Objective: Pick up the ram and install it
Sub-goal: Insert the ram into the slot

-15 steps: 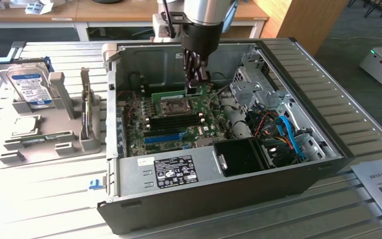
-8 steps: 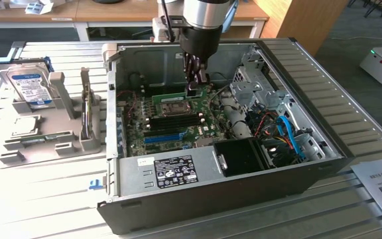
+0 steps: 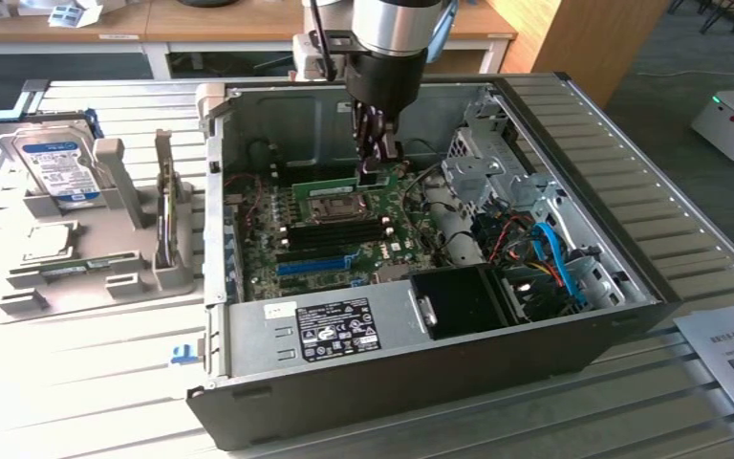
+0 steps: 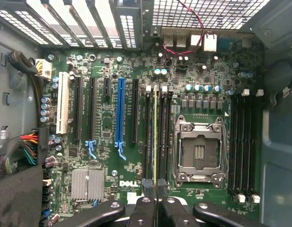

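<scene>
My gripper [image 3: 370,168] reaches down into the open computer case [image 3: 380,330] and is shut on the ram [image 3: 339,180], a thin green stick held by its upper edge. In the wrist view the ram [image 4: 156,137] appears edge-on as a narrow yellow-green line running away from the gripper [image 4: 156,184]. It lies in line with the dark memory slots [image 4: 148,123] just beside the CPU socket [image 4: 199,151]. I cannot tell whether its lower edge touches a slot.
A long blue slot [image 4: 119,113] and several black slots cross the motherboard [image 4: 103,142]. More memory slots [image 4: 243,137] lie beyond the socket. On the exterior view's left, a silver hard drive [image 3: 58,163] stands in a grey holder [image 3: 112,268]. Cables [image 3: 552,253] fill the case's right side.
</scene>
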Action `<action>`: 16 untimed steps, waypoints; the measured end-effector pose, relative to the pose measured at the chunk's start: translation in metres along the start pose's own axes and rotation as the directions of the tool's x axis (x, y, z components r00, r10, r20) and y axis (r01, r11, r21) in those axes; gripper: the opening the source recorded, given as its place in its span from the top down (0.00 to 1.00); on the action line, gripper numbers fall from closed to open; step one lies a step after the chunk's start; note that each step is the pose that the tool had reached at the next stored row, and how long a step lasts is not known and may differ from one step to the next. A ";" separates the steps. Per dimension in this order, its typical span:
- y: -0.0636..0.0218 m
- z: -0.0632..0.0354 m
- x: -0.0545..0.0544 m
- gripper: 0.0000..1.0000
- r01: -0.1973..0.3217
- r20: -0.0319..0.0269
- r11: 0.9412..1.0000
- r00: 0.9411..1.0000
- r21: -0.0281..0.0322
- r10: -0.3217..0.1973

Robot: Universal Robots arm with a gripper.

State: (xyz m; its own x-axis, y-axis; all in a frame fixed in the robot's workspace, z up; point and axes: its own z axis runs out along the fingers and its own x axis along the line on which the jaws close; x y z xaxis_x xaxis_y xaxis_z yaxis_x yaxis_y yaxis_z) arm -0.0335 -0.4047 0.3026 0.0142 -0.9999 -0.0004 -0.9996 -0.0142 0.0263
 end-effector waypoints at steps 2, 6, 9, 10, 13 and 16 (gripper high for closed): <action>-0.0002 0.0000 0.000 0.88 -0.001 0.000 1.000 1.000 -0.001 0.001; -0.0011 0.0000 0.000 0.88 -0.002 0.000 1.000 1.000 -0.005 0.002; -0.0018 0.0000 0.000 0.88 -0.003 0.000 1.000 1.000 -0.008 0.003; -0.0021 -0.0001 0.000 0.88 -0.004 0.000 1.000 1.000 -0.010 0.004; -0.0035 -0.0001 0.000 0.88 -0.004 0.000 1.000 1.000 -0.018 0.004; -0.0038 -0.0001 0.000 0.88 -0.004 0.000 1.000 1.000 -0.020 0.004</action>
State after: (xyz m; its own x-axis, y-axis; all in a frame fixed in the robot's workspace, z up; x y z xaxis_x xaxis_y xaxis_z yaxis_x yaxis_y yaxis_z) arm -0.0297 -0.4047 0.3026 0.0102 -0.9999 -0.0007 -0.9989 -0.0102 0.0468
